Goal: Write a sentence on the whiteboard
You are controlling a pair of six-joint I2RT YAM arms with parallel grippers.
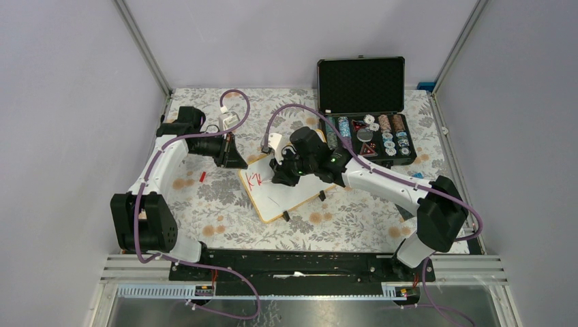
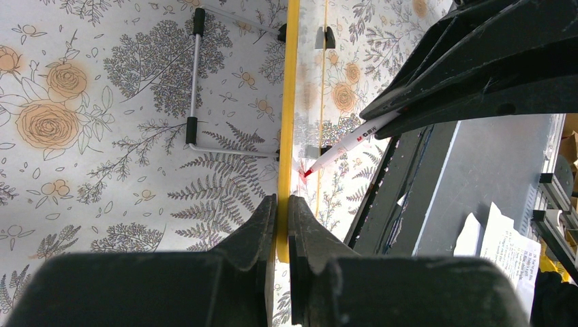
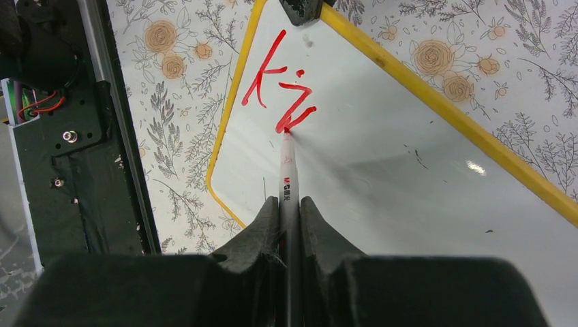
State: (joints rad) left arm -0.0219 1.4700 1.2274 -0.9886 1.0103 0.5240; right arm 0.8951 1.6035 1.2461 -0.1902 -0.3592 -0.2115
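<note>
Whiteboard (image 3: 409,204) edge pinched by left jaws, marker (image 3: 287,167) by right jaws.

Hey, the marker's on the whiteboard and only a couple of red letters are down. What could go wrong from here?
1. The left tool pinches only the thin yellow rim of the whiteboard; marker pressure could pivot the board and skew the lettering.
2. The marker sticks well out of the right tool; it may tilt in the grip and wobble strokes.
3. The two tools work near the same corner, so they might bump.
</note>
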